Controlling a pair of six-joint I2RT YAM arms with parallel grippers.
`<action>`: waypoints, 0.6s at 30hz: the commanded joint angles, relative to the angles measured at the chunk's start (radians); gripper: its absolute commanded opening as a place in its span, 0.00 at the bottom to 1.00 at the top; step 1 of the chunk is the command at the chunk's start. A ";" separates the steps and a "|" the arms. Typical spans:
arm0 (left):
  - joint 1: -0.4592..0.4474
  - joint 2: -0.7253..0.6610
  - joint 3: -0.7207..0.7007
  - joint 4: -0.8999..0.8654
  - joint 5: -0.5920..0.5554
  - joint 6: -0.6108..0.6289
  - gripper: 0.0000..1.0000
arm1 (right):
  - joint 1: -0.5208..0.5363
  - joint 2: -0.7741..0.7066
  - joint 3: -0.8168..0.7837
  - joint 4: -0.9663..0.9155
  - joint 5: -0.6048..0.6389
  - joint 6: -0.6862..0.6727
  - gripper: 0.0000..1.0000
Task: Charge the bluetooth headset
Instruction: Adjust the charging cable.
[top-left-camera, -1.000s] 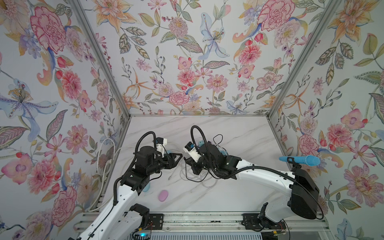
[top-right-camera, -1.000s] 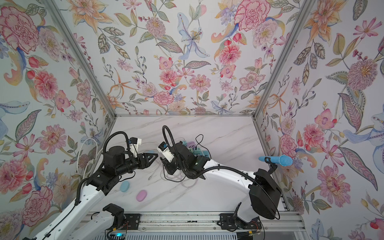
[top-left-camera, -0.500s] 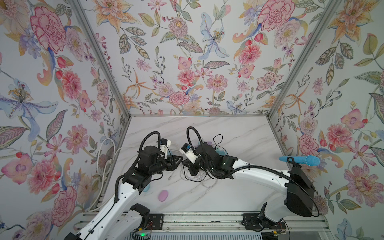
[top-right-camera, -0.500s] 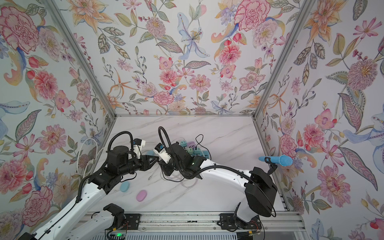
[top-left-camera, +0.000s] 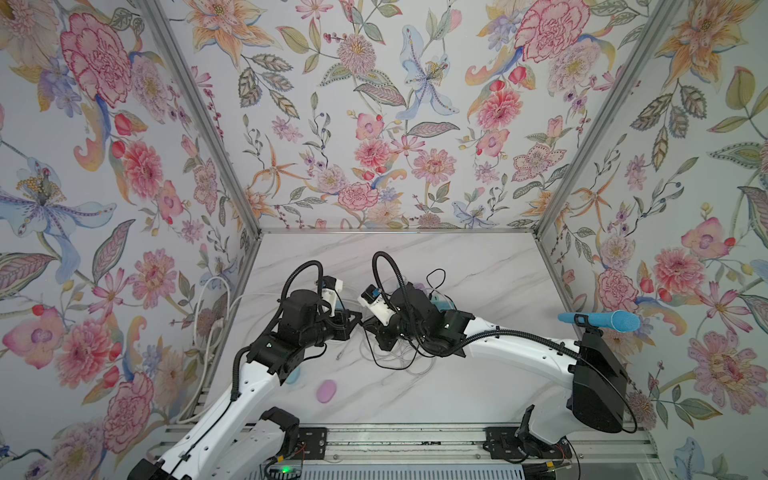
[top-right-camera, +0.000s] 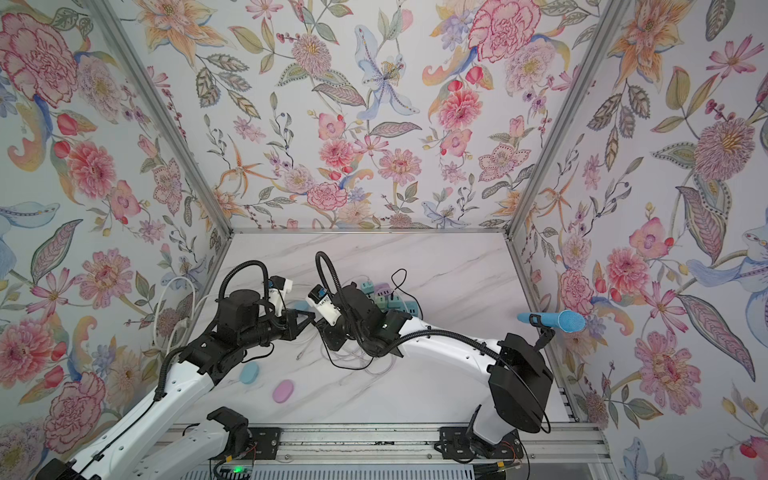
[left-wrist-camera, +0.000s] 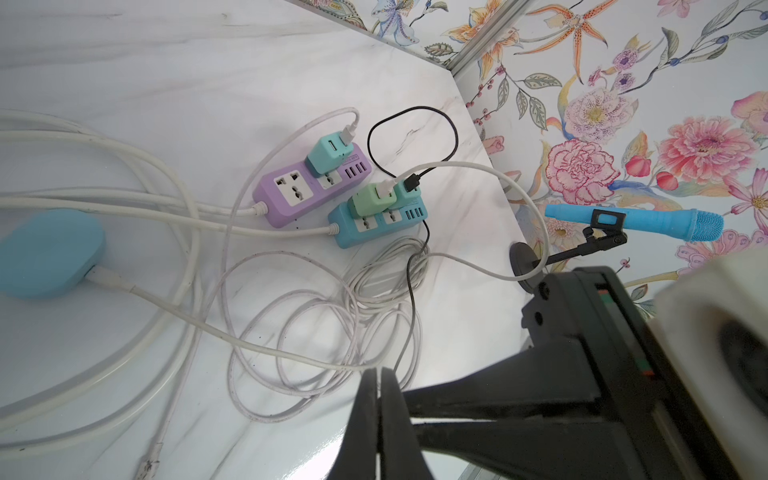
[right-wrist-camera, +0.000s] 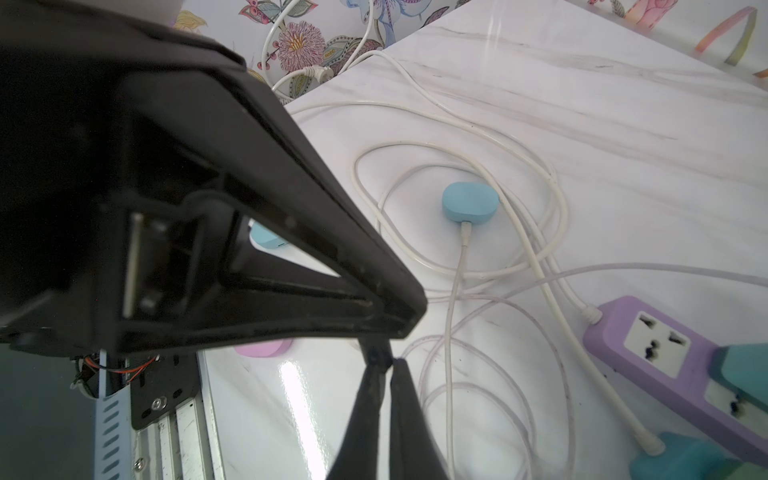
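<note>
Floral walls stood round the marble table (top-left-camera: 478, 270), with a tangle of leads at its middle. In both top views my arms had drawn in over that tangle since a second before, until the left fingers (top-left-camera: 356, 320) and the right fingers (top-left-camera: 370, 328) met tip to tip. The blue headset case (top-right-camera: 300, 306) showed only as a sliver behind my left wrist. A spare blue case (top-right-camera: 248, 372) and a pink case (top-right-camera: 283, 390) lay well apart from it.

In the left wrist view the real change was plain: the left fingers (left-wrist-camera: 380, 395), half open a second before, had come together. The white cable (left-wrist-camera: 249, 345) ran from the blue headset case (left-wrist-camera: 45, 253), where its plug already sat, right up to my tips (whether it was pinched there I could not tell). Beyond lay the purple power strip (left-wrist-camera: 286, 195) and the blue power strip (left-wrist-camera: 361, 226), both carrying charger cubes with leads in them.

In the right wrist view the right fingers (right-wrist-camera: 388, 386) were pressed shut too, just under the tip of my left ones, and I could make out nothing between them. The blue headset case (right-wrist-camera: 469, 203) lay flat on the table, plug seated.

I judged the case end done and the closing a grab at slack. I could not trace the cable's far end to a charger, so charging was not yet certain.
</note>
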 joint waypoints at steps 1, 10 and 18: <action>-0.011 -0.011 0.015 0.067 0.024 0.001 0.00 | -0.017 0.000 0.003 0.023 -0.029 0.038 0.00; -0.009 -0.038 -0.030 0.129 0.035 -0.020 0.00 | -0.155 -0.120 -0.156 0.188 -0.320 0.176 0.49; -0.009 -0.057 -0.057 0.219 0.075 -0.064 0.00 | -0.244 -0.142 -0.255 0.522 -0.623 0.388 0.54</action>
